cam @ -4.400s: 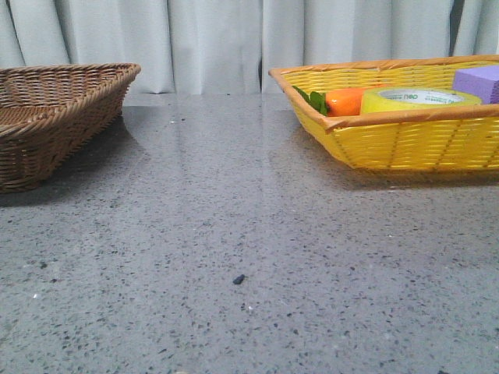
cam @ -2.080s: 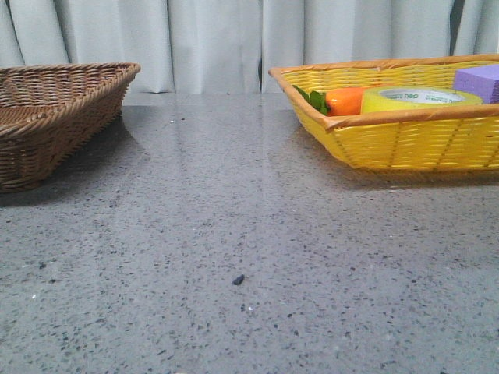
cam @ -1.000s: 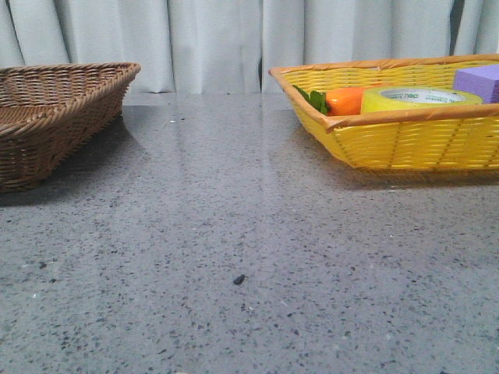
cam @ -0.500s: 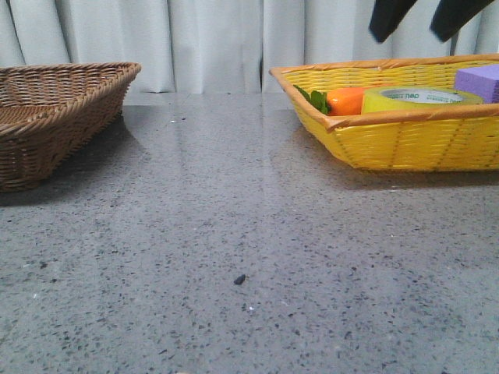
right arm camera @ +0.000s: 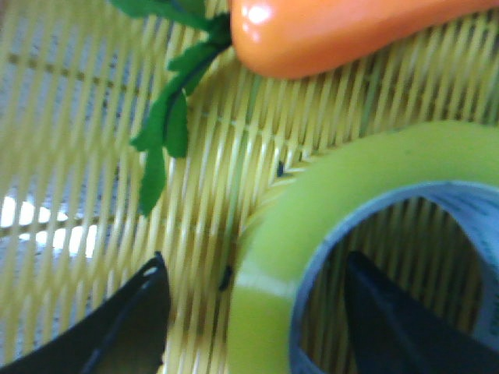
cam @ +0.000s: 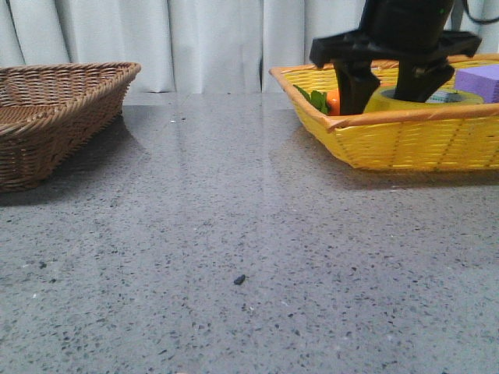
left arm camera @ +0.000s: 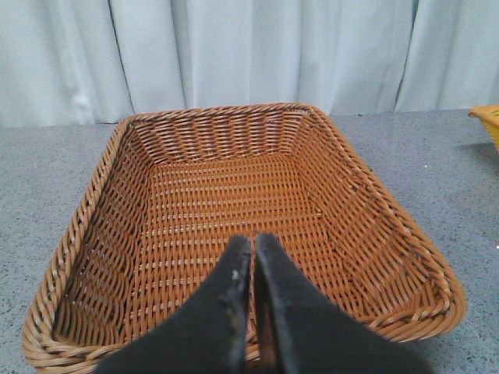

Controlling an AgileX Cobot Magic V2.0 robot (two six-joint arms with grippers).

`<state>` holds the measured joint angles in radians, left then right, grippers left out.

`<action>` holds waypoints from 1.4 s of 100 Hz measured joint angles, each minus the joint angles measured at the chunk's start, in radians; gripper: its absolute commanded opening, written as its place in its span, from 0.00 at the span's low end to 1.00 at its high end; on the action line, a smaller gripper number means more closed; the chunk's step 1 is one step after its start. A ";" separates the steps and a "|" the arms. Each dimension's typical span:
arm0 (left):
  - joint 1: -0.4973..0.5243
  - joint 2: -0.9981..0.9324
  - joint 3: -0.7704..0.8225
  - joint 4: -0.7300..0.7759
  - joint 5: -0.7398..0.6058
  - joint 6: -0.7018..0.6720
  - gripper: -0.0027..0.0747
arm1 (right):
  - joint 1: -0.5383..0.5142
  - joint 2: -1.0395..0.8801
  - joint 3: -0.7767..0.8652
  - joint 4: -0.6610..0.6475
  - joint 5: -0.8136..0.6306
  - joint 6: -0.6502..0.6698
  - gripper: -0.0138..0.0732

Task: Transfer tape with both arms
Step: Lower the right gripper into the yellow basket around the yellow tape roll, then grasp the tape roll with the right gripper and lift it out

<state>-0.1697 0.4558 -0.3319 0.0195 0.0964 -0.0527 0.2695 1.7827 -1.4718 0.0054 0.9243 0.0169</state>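
Tape [cam: 448, 99], a single yellow roll, lies flat in the yellow basket [cam: 405, 144] on the right side of the grey table [cam: 234, 234], its round opening facing up and its axis upright. One toy carrot [right arm camera: 335, 31] with green leaves lies in the same basket, to the left of the roll, and one purple block [cam: 477, 80] sits at the roll's right. The right gripper [cam: 387, 82] hangs over the roll with its jaws spread apart; in the right wrist view one finger [right arm camera: 125, 327] stands outside the yellow band [right arm camera: 312, 226] and the other inside the core hole, so the fingers straddle the roll's wall without visibly pressing on it. There are two baskets in all: the second, a brown wicker basket [left arm camera: 257, 210], stands at the far left of the table. The left gripper [left arm camera: 253, 257] hovers over that basket with its two fingers pressed together, holding nothing.
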 measured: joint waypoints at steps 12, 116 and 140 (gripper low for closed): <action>0.000 0.000 0.000 0.000 0.000 0.000 0.01 | 0.000 0.021 0.000 -0.005 0.000 -0.002 0.36; 0.000 0.000 0.000 -0.074 0.000 0.000 0.01 | 0.267 0.034 -0.534 0.011 0.323 -0.036 0.14; 0.000 0.000 0.000 -0.076 0.000 0.000 0.01 | 0.427 0.140 -0.544 0.037 0.320 -0.036 0.14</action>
<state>-0.1697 0.4558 -0.3319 -0.0568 0.0964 -0.0527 0.6969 1.9226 -2.0160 0.0426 1.2442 -0.0195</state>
